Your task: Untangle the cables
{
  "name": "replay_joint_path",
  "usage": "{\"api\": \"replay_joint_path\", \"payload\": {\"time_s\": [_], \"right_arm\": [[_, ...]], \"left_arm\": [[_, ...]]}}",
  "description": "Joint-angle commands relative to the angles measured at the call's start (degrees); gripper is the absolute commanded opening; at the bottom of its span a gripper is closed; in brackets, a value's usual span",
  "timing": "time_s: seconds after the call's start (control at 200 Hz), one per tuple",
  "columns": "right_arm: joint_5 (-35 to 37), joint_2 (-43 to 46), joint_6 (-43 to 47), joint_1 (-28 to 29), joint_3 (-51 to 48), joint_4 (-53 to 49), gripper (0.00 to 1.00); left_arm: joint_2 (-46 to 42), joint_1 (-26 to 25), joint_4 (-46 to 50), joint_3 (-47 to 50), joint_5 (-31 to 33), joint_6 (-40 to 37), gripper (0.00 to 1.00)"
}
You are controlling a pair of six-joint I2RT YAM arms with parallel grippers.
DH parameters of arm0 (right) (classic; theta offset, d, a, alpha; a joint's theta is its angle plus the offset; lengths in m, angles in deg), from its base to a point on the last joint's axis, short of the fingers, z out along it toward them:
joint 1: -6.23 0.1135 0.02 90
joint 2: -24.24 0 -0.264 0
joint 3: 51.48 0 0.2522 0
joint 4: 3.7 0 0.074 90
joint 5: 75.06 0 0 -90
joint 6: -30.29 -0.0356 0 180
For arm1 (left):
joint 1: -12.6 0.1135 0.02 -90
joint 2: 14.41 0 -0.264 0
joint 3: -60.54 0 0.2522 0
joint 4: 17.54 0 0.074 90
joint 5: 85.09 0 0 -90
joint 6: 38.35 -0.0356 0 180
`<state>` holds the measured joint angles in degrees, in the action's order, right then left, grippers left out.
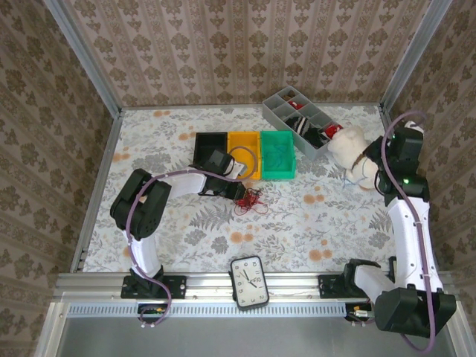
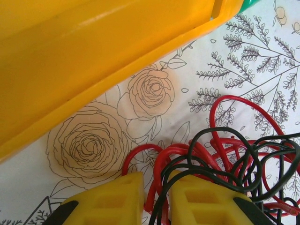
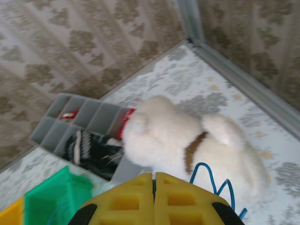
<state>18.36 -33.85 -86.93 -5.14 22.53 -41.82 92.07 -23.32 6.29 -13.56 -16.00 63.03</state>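
left tool (image 2: pixel 156 182) narrow, cables (image 2: pixel 206 152) in gap, grip unclear | right tool (image 3: pixel 153 180) closed on blue cable | cables cut off right

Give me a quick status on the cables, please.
Left end effector pinching red-black tangle. Right end effector shut, holding blue cable by plush toy. Yellow bin close beside tangle.

Floral table (image 1: pixel 312 223) carries three bins (image 1: pixel 279 176), grey tray (image 1: pixel 277 113), cables (image 1: pixel 250 201), plush toy (image 1: pixel 349 147)

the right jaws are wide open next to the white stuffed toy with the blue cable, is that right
No, the right jaws are shut, their fingers pressed together, next to the white stuffed toy with the blue cable. The right wrist view shows it.
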Motion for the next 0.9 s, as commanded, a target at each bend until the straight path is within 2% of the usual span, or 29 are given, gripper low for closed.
{"api": "replay_joint_path", "payload": {"time_s": [0.0,0.165,0.385,0.715,0.895], "right_arm": [[-6.2,0.4,1.8,3.2,5.1,2.6,0.00],[-7.1,-2.9,2.7,9.2,12.4,3.9,0.00],[-7.6,-13.9,2.5,15.3,21.7,8.0,0.00],[-10.2,-28.8,3.1,20.2,31.3,10.2,0.00],[-11.6,-34.1,3.2,22.8,32.6,9.4,0.00]], "left_arm": [[0.1,0.1,-1.3,1.6,-1.4,-0.5,0.20],[-1.1,0.1,-3.1,2.4,-1.7,-0.7,0.20],[-0.9,0.0,-2.9,2.1,-1.7,-0.5,0.20],[-0.8,-0.1,-3.1,2.3,-1.2,-0.6,0.20],[-0.1,-0.1,-3.3,1.8,-1.3,-0.7,0.20]]}}
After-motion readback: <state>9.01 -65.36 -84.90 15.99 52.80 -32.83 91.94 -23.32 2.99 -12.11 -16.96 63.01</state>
